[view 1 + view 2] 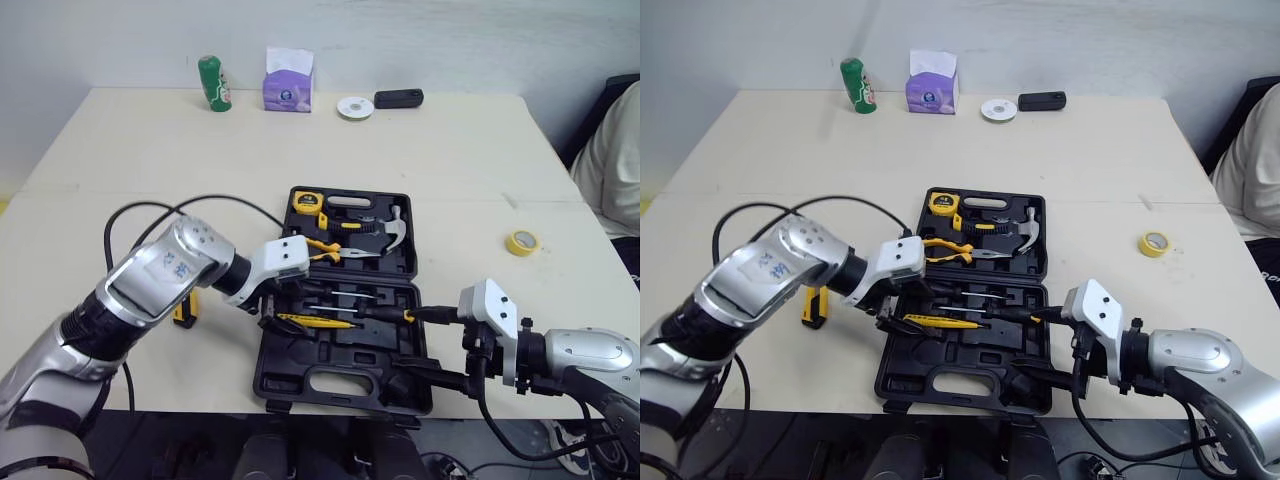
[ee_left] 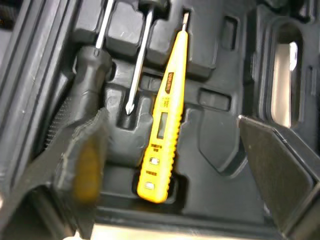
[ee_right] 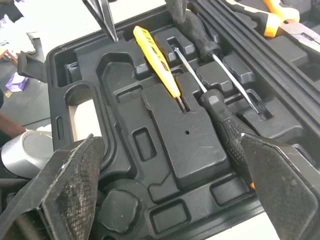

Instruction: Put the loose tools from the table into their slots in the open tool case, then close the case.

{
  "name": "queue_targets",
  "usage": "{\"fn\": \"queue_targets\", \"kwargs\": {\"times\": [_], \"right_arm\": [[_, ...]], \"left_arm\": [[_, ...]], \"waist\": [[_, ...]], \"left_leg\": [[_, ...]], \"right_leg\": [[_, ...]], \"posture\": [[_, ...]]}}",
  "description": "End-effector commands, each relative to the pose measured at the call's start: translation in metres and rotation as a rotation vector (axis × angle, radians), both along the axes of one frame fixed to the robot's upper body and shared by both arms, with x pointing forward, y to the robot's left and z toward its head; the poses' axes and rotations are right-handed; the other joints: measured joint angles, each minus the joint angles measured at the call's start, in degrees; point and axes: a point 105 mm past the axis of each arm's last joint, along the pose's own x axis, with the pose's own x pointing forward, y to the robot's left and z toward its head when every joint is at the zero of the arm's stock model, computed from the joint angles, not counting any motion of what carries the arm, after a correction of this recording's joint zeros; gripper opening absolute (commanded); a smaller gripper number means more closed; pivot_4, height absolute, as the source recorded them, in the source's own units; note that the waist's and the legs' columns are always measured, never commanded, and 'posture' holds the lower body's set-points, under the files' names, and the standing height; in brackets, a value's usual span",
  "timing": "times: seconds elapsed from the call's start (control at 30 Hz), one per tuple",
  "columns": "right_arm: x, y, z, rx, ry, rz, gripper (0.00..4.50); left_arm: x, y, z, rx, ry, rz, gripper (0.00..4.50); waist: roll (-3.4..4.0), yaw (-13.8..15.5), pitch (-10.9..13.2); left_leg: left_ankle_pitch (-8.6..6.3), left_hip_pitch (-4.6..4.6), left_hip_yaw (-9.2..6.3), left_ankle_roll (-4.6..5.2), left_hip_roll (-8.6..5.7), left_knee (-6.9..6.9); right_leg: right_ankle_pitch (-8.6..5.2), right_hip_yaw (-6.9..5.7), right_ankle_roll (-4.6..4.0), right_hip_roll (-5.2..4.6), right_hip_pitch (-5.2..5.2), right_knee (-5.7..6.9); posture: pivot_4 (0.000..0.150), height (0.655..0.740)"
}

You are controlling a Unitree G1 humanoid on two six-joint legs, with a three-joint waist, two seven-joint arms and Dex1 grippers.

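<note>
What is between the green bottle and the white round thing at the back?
A purple tissue box stands there, shown in both eye views.

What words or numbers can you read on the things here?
No text here reads clearly enough to quote.
On the green can: a label, too small to read.
On the purple tissue box: a round logo, too small to read.
On the yellow tester pen: dark print by its little window, too blurred to read.
On the yellow tape measure: a label, too small to read.

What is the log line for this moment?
left claw: open above yellow tester | right claw: open | case: open | yellow tool: on table
</note>
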Motion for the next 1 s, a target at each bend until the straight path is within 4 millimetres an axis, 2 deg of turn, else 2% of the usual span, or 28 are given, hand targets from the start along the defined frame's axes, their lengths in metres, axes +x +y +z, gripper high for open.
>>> {"fn": "queue_targets", "kwargs": {"times": [0.03, 0.13, 0.23, 0.33, 0.37, 0.57, 0.8, 1.0], "right_arm": [[-0.002, 0.004, 0.007, 0.014, -0.034, 0.026, 4.5], [-0.002, 0.004, 0.007, 0.014, -0.035, 0.027, 4.5], [-0.001, 0.004, 0.009, 0.015, -0.039, 0.031, 4.5], [-0.001, 0.003, 0.01, 0.011, -0.039, 0.033, 4.5], [-0.001, 0.003, 0.01, 0.01, -0.038, 0.034, 4.5], [0.0, 0.003, 0.009, -0.005, -0.044, 0.042, 4.5], [-0.001, 0.003, 0.009, -0.008, -0.044, 0.044, 4.5], [-0.001, 0.002, 0.007, -0.016, -0.04, 0.044, 4.5]], "left_arm": [[-0.003, -0.01, 0.019, -0.233, -0.145, -0.14, 4.15], [-0.002, -0.011, 0.018, -0.327, -0.211, -0.163, 3.09], [0.002, -0.014, 0.015, -0.449, -0.173, -0.107, 1.62], [0.009, -0.013, 0.009, -0.498, -0.151, -0.056, 0.21], [0.007, -0.013, 0.007, -0.513, -0.134, -0.059, 0.07], [0.004, -0.012, -0.022, -0.498, -0.092, -0.034, 0.07], [0.01, -0.006, -0.036, -0.444, -0.102, 0.006, 0.07], [-0.002, 0.004, -0.057, -0.265, -0.063, -0.045, 0.07]], "waist": [[0.0, 0.0, 0.0], [0.0, 0.1, 0.0], [0.01, 0.1, 0.0], [0.0, 0.1, 0.0], [0.01, 0.1, 0.0], [0.01, 0.0, 0.0], [0.01, 0.0, 0.0], [0.09, -0.3, -0.1]], "left_leg": [[0.0, -0.01, 0.0, 0.0, 0.0, 0.0], [0.0, 0.0, -0.03, 0.01, 0.0, 0.01], [-0.02, 0.02, -0.02, 0.03, -0.01, 0.01], [-0.02, 0.02, -0.03, 0.04, -0.01, 0.01], [-0.02, 0.01, -0.03, 0.04, -0.01, 0.01], [-0.03, 0.04, -0.02, 0.05, 0.0, 0.01], [-0.06, 0.05, -0.03, 0.06, 0.0, 0.01], [-0.07, 0.12, -0.01, 0.03, 0.03, 0.0]], "right_leg": [[0.0, -0.01, 0.0, 0.0, 0.0, -0.01], [0.0, -0.02, 0.0, -0.06, 0.02, -0.12], [0.01, -0.04, 0.01, -0.08, 0.04, -0.13], [0.02, -0.05, 0.03, -0.07, 0.05, -0.13], [0.02, -0.06, 0.03, -0.06, 0.04, -0.12], [0.02, -0.06, 0.03, -0.07, 0.04, -0.12], [0.02, -0.06, 0.03, -0.1, 0.06, -0.14], [0.01, -0.06, 0.02, -0.09, 0.08, -0.11]], "posture": [[0.15, 0.7278], [0.15, 0.7278], [0.15, 0.7278], [0.15, 0.7278], [0.15, 0.7278], [0.15, 0.7278], [0.15, 0.7278], [0.15, 0.7278]]}}
